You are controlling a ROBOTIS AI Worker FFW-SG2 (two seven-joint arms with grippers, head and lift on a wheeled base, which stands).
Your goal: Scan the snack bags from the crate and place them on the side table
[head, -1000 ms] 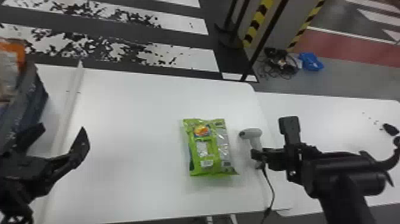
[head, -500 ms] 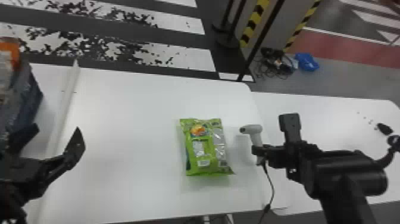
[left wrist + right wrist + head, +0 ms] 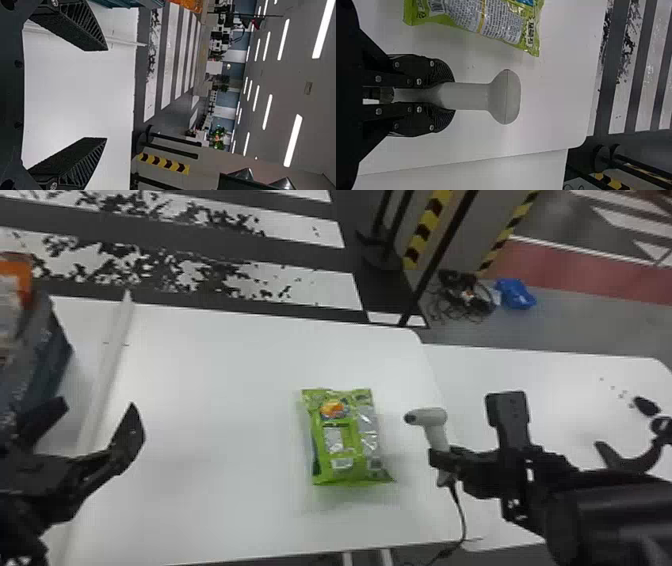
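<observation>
On the table [image 3: 225, 390], right of centre, a green snack bag [image 3: 345, 440] is lying flat, its long axis running near to far, the near end slanting slightly right. Just right of it, the right jaws [image 3: 442, 460] are pinching the handheld scanner [image 3: 435, 417], whose head is pointing left. Left jaws [image 3: 95, 407] are standing spread beside the crate [image 3: 37, 375]. Since the last frame, the bag is keeping its place and the scanner is being lifted.

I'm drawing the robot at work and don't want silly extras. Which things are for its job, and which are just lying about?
For the job:
- scanner, held in the right gripper
- green snack bag, flat on the white table
- crate by the left gripper

Probably just lying about:
- blue bundle, on the floor
- tangled cables beside it
</observation>
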